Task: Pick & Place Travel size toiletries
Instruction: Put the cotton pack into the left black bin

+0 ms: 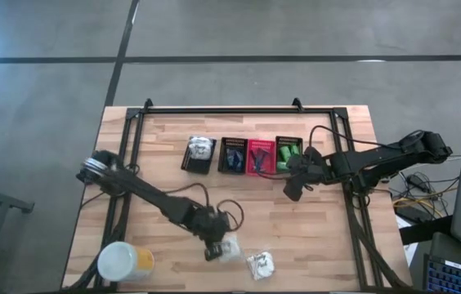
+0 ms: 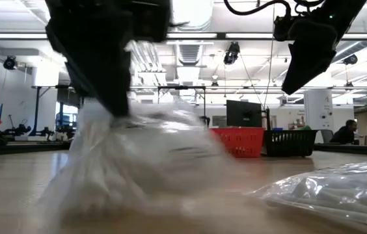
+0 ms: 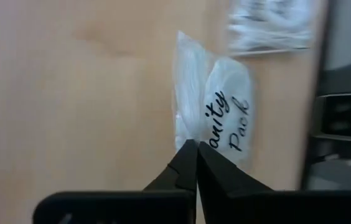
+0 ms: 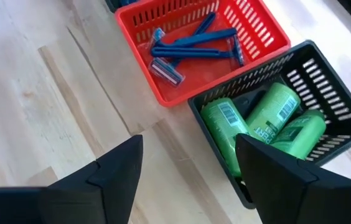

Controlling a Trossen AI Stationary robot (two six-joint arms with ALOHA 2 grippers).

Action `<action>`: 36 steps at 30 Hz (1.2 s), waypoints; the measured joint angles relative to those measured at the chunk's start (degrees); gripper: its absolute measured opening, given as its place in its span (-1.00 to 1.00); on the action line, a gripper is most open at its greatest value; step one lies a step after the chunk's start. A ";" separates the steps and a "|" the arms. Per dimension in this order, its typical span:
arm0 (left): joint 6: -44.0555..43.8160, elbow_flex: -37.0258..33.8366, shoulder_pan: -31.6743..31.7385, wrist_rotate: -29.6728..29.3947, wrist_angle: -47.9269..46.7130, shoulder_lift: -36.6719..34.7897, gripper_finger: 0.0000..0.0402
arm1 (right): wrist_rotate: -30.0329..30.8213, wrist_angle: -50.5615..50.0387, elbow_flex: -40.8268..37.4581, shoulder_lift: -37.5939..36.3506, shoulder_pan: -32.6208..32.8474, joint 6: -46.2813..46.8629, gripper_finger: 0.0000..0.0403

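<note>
My left gripper (image 1: pixel 212 249) is near the table's front edge, shut on a white crinkly packet (image 1: pixel 230 247) with dark print (image 3: pixel 225 121). In the low view the packet (image 2: pixel 138 162) hangs blurred below the gripper (image 2: pixel 120 110). A second white packet (image 1: pixel 260 263) lies flat on the table to its right. My right gripper (image 1: pixel 294 189) hovers open above bare wood, in front of the black basket of green bottles (image 4: pixel 269 121) and the red basket of blue razors (image 4: pixel 191 46). My left gripper pinches the packet's edge (image 3: pixel 187 132) between its two fingertips. The fingers slant down at it from above. The packet hangs below the fingers; whether its lower end (image 2: pixel 105 201) still touches the table I cannot tell.
Several small mesh baskets (image 1: pixel 232 155) stand in a row at the back of the table; the leftmost (image 1: pixel 199 153) holds white packets. A large round yellow container with a white lid (image 1: pixel 124 263) stands at the front left corner. A black frame (image 1: pixel 239 110) borders the table.
</note>
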 joint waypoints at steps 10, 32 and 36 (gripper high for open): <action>5.16 3.15 7.96 -31.42 -40.84 -22.66 -0.99 | 0.27 2.78 0.00 0.00 -0.04 -1.63 0.11; 54.12 5.03 37.04 -30.77 -45.39 -18.82 -1.00 | 3.17 3.66 0.00 0.02 -2.05 6.59 0.25; 58.23 4.99 37.88 -28.48 -42.81 -15.49 -1.00 | 3.19 3.72 0.00 0.02 -2.05 6.83 0.27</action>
